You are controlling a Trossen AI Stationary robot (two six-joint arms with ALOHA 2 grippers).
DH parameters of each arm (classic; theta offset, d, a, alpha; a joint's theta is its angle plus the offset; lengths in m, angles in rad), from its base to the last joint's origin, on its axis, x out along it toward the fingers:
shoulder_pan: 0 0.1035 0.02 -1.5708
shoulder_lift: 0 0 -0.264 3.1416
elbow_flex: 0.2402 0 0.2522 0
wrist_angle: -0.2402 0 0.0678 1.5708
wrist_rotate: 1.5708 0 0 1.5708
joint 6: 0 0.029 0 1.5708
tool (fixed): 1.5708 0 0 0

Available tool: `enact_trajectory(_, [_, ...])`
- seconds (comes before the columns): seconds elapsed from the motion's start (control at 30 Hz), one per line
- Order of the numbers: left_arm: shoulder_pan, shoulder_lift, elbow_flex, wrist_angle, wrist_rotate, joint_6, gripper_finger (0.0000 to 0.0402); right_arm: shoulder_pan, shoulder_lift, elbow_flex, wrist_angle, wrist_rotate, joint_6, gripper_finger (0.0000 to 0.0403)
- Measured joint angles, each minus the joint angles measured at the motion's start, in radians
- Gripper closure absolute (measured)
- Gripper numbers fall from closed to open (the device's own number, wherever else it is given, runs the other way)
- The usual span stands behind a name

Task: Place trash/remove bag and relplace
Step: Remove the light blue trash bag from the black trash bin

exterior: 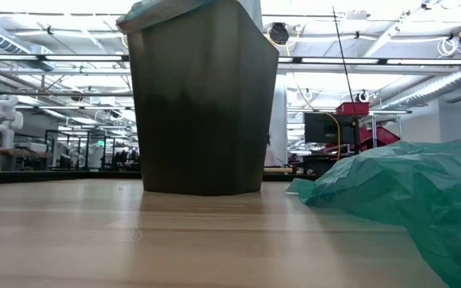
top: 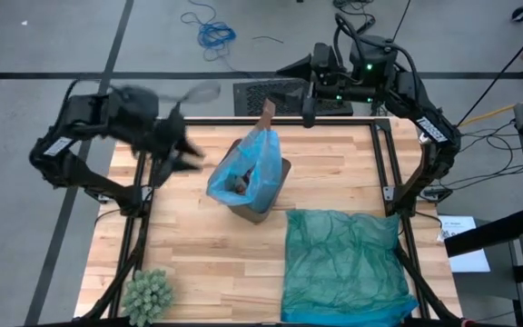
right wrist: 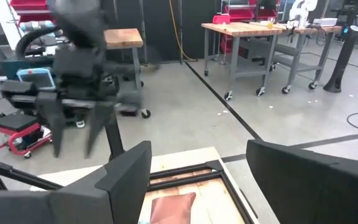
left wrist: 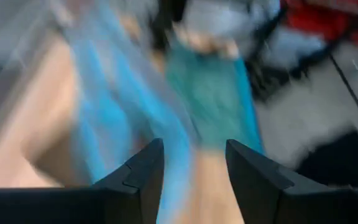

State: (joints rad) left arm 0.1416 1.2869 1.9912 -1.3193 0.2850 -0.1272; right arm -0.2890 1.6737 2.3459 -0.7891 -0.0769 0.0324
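— How many bins on the table?
— One dark wastebasket [top: 271,193], with one light blue bin liner [top: 248,163] in it.
— Any trash?
— One brown paper piece [top: 267,113] standing up at the liner's far rim, and one dark lump [top: 241,185] down inside the liner; anything deeper is hidden.
— Other bags?
— One teal-green plastic bag [top: 343,263], lying flat.
— Plants?
— One green spiky ball [top: 147,292] at the table's near left corner.
— Arms?
— Two, so two grippers: left gripper [top: 185,150], right gripper [top: 309,113].
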Motion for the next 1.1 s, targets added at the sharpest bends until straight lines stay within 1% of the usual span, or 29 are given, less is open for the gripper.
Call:
enact_trajectory(0.1, [-0.124, 0.001, 0.004, -0.222, -0.011, -0.119, 0.0263, 0.0, 0.0, 0.0, -0.002, -0.001, -0.005, 0.0147])
enact_trajectory(0.13, [-0.166, 0.003, -0.002, -0.264, -0.021, -0.154, 0.0273, 0.0, 0.0, 0.0, -0.002, -0.001, -0.009, 0.0147])
enact_trajectory(0.2, [-0.245, 0.012, -0.024, -0.241, -0.038, -0.2, 0.0291, -0.005, 0.0, 0.0, -0.002, -0.001, -0.016, 0.0147])
enact_trajectory(0.27, [-0.315, 0.025, -0.028, -0.235, -0.083, -0.208, 0.0308, -0.008, 0.0, 0.0, -0.002, -0.001, -0.018, 0.0147])
enact_trajectory(0.43, [-0.422, 0.08, -0.05, -0.251, -0.254, -0.151, 0.0335, -0.018, 0.0, 0.0, -0.002, -0.001, -0.019, 0.0147])
enact_trajectory(0.57, [-0.459, 0.117, -0.104, -0.25, -0.44, -0.1, 0.0338, -0.019, 0.0, 0.0, -0.007, -0.002, -0.019, 0.0147])
enact_trajectory(0.63, [-0.466, 0.121, -0.138, -0.25, -0.516, -0.1, 0.0338, -0.019, 0.0, 0.0, -0.009, -0.002, -0.019, 0.0147])
enact_trajectory(0.7, [-0.471, 0.121, -0.178, -0.251, -0.548, -0.102, 0.0338, -0.019, 0.0, 0.0, -0.011, -0.003, -0.019, 0.0147])
enact_trajectory(0.8, [-0.472, 0.121, -0.244, -0.242, -0.552, -0.121, 0.0338, -0.019, 0.0, 0.0, -0.017, -0.006, -0.019, 0.0147])
enact_trajectory(0.97, [-0.5, 0.123, -0.347, -0.108, -0.561, -0.158, 0.0338, -0.019, 0.0, 0.0, -0.032, -0.007, -0.065, 0.0147])
enact_trajectory(1.03, [-0.508, 0.129, -0.375, -0.054, -0.602, -0.179, 0.0338, -0.019, 0.0, 0.0, -0.031, -0.007, -0.085, 0.0147])
enact_trajectory(1.1, [-0.512, 0.141, -0.388, -0.061, -0.667, -0.211, 0.0338, -0.019, 0.0, 0.0, -0.032, -0.007, -0.103, 0.0147])
